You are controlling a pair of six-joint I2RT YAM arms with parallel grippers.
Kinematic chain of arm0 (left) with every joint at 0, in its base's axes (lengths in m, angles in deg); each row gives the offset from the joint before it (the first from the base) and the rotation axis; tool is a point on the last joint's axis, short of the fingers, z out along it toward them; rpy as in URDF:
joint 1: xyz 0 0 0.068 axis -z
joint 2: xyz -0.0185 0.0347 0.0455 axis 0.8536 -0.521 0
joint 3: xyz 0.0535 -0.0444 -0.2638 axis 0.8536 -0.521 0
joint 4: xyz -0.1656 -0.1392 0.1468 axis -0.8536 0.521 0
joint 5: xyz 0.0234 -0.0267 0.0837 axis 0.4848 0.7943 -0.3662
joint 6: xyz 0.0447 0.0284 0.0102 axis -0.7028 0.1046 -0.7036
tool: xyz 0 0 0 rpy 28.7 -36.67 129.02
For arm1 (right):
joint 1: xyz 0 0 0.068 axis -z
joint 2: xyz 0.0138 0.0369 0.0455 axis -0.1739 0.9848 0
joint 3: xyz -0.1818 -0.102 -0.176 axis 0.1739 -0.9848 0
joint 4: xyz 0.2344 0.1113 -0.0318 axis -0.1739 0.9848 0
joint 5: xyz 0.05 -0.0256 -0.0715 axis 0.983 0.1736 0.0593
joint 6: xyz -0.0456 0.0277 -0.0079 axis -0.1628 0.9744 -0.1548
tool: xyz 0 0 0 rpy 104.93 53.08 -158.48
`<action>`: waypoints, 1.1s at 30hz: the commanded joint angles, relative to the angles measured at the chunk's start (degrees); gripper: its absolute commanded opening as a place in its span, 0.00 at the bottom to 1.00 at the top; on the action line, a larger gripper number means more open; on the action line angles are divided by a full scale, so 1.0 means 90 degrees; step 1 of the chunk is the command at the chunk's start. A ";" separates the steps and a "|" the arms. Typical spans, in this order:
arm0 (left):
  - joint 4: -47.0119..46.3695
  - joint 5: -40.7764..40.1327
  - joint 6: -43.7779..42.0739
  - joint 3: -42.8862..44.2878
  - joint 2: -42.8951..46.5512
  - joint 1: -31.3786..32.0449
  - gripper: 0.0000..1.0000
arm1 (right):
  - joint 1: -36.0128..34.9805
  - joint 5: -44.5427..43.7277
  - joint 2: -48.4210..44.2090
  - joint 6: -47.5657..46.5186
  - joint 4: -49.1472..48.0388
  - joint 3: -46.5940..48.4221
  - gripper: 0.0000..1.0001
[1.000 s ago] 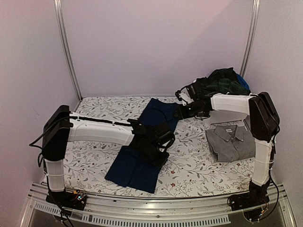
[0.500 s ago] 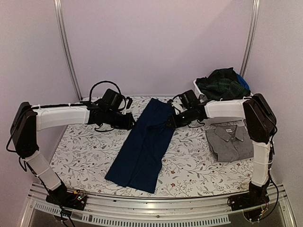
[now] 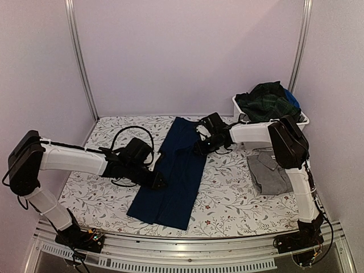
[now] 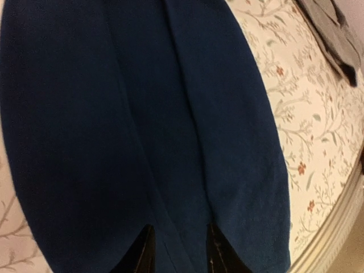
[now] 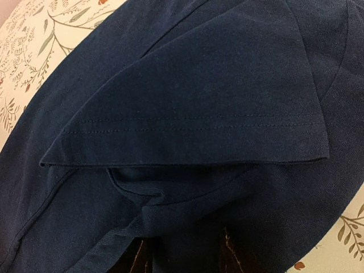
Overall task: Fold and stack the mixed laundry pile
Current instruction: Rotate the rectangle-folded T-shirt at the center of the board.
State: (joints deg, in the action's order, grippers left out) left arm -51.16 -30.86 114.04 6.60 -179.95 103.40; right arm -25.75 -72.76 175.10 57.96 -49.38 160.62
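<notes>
Well, the navy shirt (image 3: pixel 170 176) lying mid-frame looks light and limp, best pinched at a hem; the left gripper (image 4: pixel 182 253) hangs over it with jaws parted, and whether the right gripper (image 5: pixel 185 256) grips it I can't tell.

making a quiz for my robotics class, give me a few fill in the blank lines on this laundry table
1. The long garment spread over the middle of the table is ___ in colour.
2. The green plaid garment sits in a white ___ at the far right corner.
3. The ___ shirt lies right of the long garment.
4. The left claw is at the long garment's ___ edge.

Missing words: navy blue; bin; grey; left.
</notes>
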 commanded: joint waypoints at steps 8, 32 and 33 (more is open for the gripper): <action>-0.0877 0.0543 0.1220 -0.1131 0.0398 0.1370 0.35 | 0.0173 -0.0441 0.0348 -0.0355 0.0494 -0.0242 0.39; 0.0611 -0.0465 0.1962 -0.0831 -0.0118 0.2715 0.07 | 0.0191 -0.0484 0.0175 -0.0375 0.0472 -0.0371 0.40; 0.0633 -0.0476 0.2004 -0.0871 -0.0063 0.2721 0.12 | 0.0191 -0.0472 0.0161 -0.0389 0.0471 -0.0398 0.40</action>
State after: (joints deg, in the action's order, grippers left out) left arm -49.85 -36.12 130.19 0.33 -180.89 126.06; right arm -25.56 -73.11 175.24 54.64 -50.70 160.14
